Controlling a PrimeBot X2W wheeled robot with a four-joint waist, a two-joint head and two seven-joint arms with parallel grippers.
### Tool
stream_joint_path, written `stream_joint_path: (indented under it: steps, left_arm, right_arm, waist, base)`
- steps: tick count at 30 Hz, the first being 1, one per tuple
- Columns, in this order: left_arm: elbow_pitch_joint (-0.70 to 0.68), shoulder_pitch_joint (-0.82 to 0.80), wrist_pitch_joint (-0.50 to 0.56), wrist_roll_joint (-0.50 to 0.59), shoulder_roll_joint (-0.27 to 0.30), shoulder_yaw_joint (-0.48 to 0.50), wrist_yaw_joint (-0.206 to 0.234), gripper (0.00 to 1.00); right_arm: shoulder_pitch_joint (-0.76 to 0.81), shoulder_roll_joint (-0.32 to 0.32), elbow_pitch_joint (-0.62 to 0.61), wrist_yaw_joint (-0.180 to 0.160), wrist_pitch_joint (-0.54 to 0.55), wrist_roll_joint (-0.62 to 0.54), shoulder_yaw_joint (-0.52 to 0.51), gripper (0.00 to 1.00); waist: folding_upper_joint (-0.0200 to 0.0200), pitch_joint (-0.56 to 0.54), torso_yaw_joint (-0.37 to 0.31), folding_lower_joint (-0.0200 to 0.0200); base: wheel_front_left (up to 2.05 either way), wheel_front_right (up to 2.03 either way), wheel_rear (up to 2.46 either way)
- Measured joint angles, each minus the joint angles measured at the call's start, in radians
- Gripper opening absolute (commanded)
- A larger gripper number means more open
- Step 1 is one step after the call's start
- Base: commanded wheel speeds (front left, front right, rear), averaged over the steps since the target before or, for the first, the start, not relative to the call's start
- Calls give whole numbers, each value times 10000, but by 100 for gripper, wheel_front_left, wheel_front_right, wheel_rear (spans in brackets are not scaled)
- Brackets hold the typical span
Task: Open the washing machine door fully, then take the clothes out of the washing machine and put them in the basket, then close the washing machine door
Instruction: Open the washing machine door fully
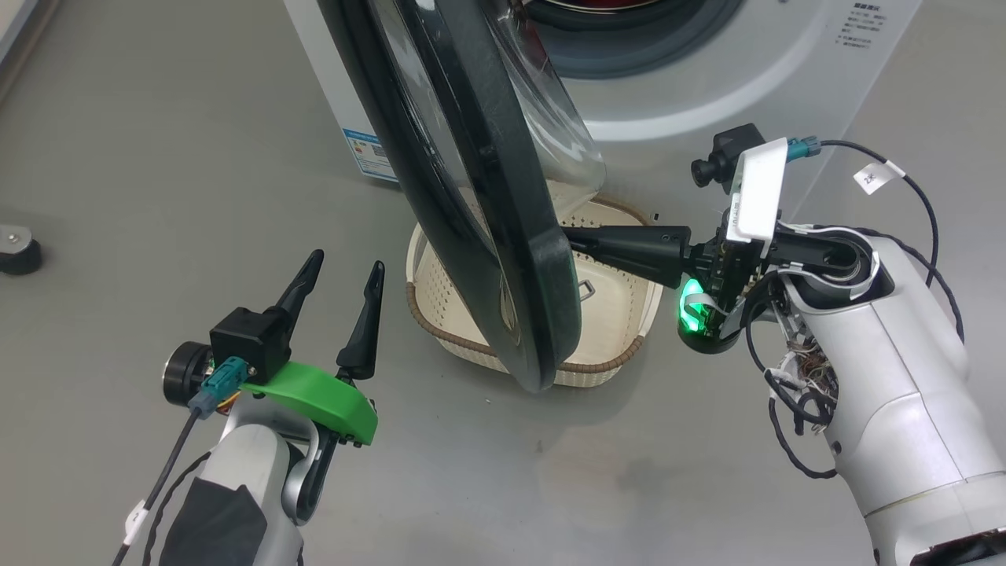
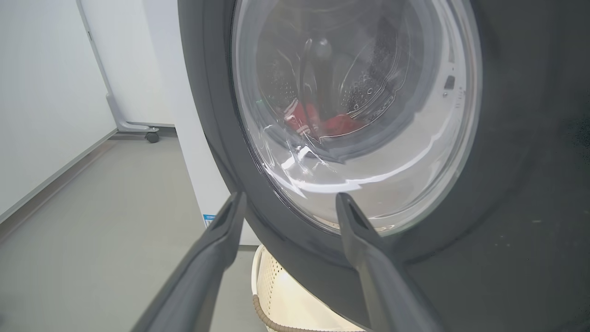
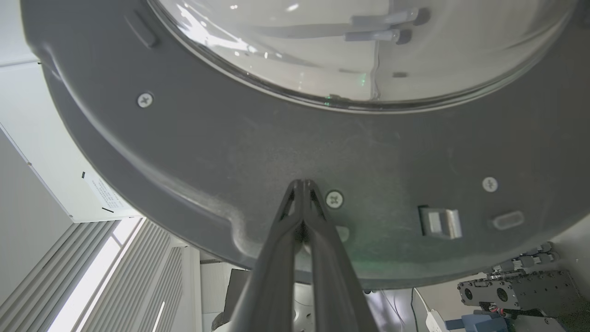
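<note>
The washing machine door (image 1: 511,196) stands partly swung out, seen almost edge-on as a dark band running from the top centre of the head view to just below its middle. The first step, opening it fully, therefore looks unfinished. The right gripper (image 1: 578,238) reaches in from the right of the frame with its jaws pressed together into one narrow wedge. They hold nothing, and their tips are set against the door's inner face near its free edge. In the right wrist view the same gripper (image 3: 302,183) meets the grey inner panel just beside a screw, below the glass bowl. Closed jaws make sense here, since one stiff point pushes a hinged panel better than two spread fingers would. The left gripper (image 1: 347,262) hovers at the lower left, on the door's outer side, with its jaws spread wide, empty and aimed at the rim. It is probably placed to catch or guide the door if it swings that way. The basket (image 1: 440,271) sits on the floor (image 1: 157,157) in the middle of the frame, right in front of the washing machine (image 1: 707,79) and partly under the door, which would keep the carry short. The clothes (image 2: 339,124) lie in the drum, showing red through the glass at the centre of the left wrist view.
</note>
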Motion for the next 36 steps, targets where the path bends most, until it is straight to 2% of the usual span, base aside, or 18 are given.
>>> stream_joint_path:
  steps: [13,22,29,35,36]
  left_arm:
    - [98,195,0,-73,2,-188,0,100]
    - [92,255,0,-146,4,-136,4,100]
    - [69,343,0,-291,4,-90,44,100]
    - [61,393,0,-368,4,38,121,100]
    - [63,396,0,-374,4,54,121,100]
  right_arm:
    - [662,4,-539,0,-782,748,1292,0]
    - [786,10,-627,0,-1300,938,1822,0]
    - [1099,27,-796,0,-2017,1317,1756,0]
    - [1368,54,-1269,0,-3018,1509,1058,0]
    - [1458,58,-1335,0,-3241,1521,894,27]
  waist:
    - [0,-365,848,0]
    - [0,-467,1129,0]
    - [1,-515,1133,1]
    - [1,-565,1043,0]
    - [1,-589,1021,1]
  base:
    - [0,0,0]
    - [0,0,0]
    - [0,0,0]
    - [0,0,0]
    - [0,0,0]
